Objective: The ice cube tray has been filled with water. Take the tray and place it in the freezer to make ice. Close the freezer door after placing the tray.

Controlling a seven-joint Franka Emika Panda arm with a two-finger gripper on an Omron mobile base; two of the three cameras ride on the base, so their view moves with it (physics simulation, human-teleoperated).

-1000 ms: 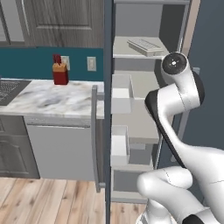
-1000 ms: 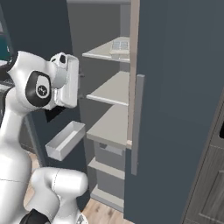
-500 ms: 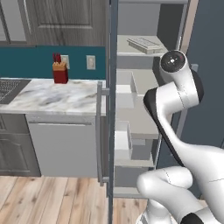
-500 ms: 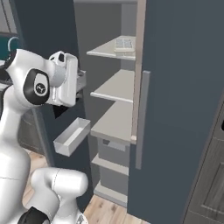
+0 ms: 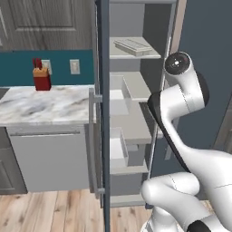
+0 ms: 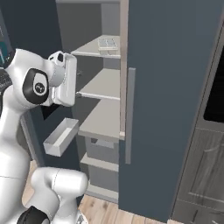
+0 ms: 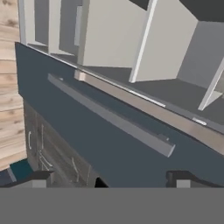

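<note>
The ice cube tray lies flat on the freezer's top shelf, pale grey-white with a grid of small cells; from the right it shows as the tray. The freezer stands open, its white shelves bare below the tray. Its door stands swung out, edge-on, with a silver handle. My gripper hangs by the open freezer door, just below the tray's height, open and empty. In the hand view its fingertips stand wide apart.
The plain slate-blue fridge door with a long handle is shut, right of the freezer. A white door bin juts from the open door near my arm. A marble counter with a red knife block lies left.
The whole picture has shifted, so the base has moved a little sideways in front of the fridge. The tray stays on the top shelf and the gripper stays open in much the same pose.
</note>
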